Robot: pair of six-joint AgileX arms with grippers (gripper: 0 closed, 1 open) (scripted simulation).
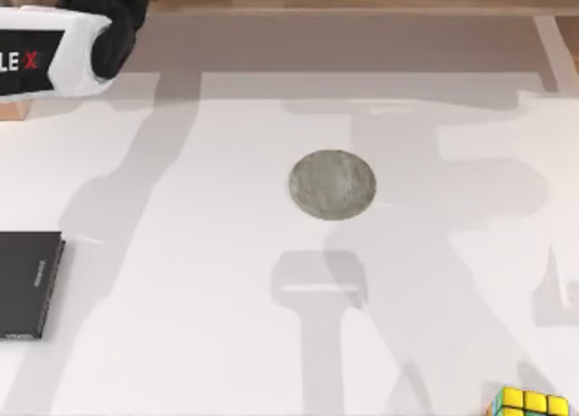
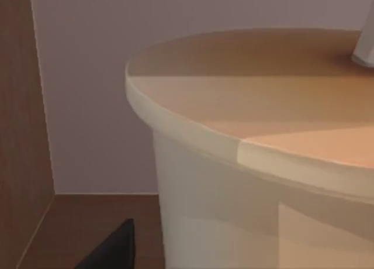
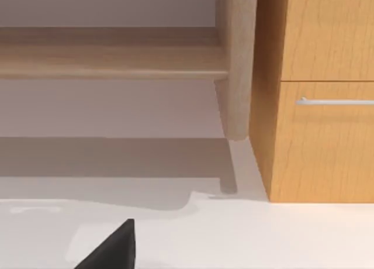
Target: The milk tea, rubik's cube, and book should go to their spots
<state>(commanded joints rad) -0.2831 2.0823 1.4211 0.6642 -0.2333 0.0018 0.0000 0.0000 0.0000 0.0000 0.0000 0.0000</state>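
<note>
The left arm's white casing (image 1: 54, 59) sits at the table's far left corner, its gripper state impossible to tell, with the orange-lidded clear milk tea cup (image 2: 263, 164) close before its wrist, while the multicoloured rubik's cube (image 1: 532, 403) lies at the white table's (image 1: 181, 344) near right edge, well apart from the round grey coaster (image 1: 332, 184) and the flat black slab (image 1: 27, 285).

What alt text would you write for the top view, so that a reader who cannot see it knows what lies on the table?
A white table seen from above holds a round grey stone-like coaster near its middle, a flat black slab at its left edge, and a small multicoloured rubik's cube at the bottom right corner. A white and black arm reaches in at the top left.
</note>
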